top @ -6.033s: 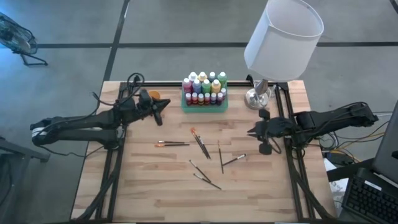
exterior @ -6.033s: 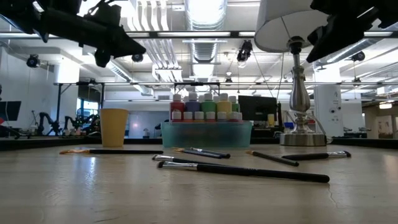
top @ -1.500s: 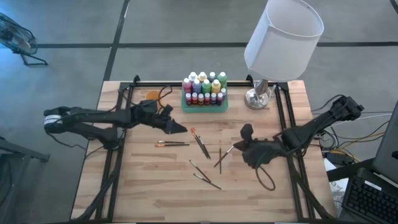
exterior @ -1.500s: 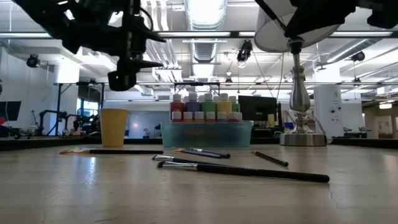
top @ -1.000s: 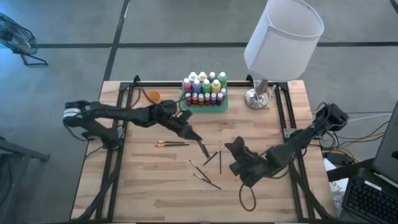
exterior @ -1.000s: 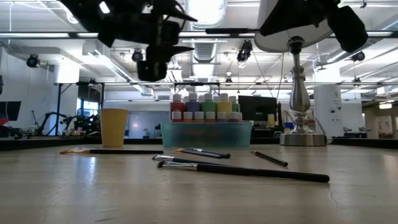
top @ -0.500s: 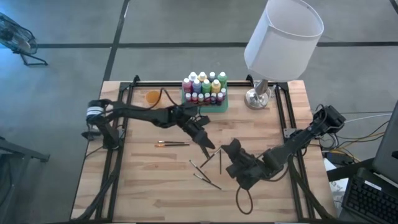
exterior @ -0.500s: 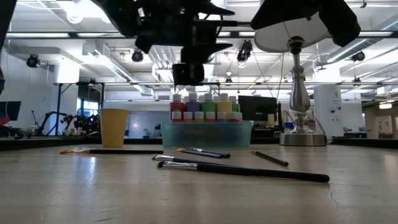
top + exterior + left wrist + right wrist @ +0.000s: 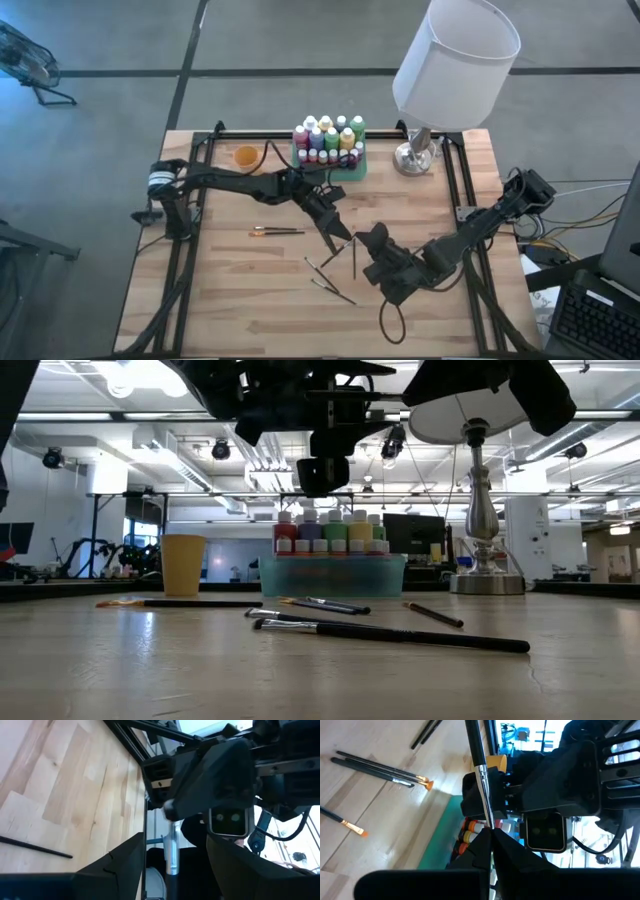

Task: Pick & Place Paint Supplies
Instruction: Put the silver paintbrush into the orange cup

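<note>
The right gripper [image 9: 357,243] is clamped on a paintbrush [image 9: 479,765], meeting the left gripper [image 9: 342,232], whose fingers stand apart just beside it. Other paintbrushes [image 9: 330,290] lie loose below them; the paint bottles [image 9: 327,141] sit in the green tray [image 9: 328,173]. Most placing likely remains.

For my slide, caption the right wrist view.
Right gripper holds a paintbrush up toward the left gripper, above brushes on the table.
</note>
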Controlling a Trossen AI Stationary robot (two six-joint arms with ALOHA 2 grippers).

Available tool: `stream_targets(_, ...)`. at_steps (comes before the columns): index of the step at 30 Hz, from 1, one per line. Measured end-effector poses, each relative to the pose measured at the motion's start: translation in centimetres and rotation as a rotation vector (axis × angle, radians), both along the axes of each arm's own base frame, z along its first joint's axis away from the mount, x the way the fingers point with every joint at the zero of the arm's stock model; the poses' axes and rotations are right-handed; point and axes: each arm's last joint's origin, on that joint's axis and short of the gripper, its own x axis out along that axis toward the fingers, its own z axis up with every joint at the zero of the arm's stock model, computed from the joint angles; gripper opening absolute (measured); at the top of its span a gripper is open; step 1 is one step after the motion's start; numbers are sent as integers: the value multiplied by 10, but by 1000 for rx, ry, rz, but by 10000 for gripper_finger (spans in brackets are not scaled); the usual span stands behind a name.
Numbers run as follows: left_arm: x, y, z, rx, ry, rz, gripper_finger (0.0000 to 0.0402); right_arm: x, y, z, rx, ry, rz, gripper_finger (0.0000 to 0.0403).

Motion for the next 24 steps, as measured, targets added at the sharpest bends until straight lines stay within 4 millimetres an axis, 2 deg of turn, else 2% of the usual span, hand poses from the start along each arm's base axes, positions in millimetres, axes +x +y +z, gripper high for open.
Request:
stream_targets(14, 3, -2, 4, 20, -29, -10, 192, 7, -8, 3, 13, -37, -35, 8)
stream_targets(24, 3, -3, 4, 31, -37, -15, 124, 10, -13, 2, 12, -37, -52, 8)
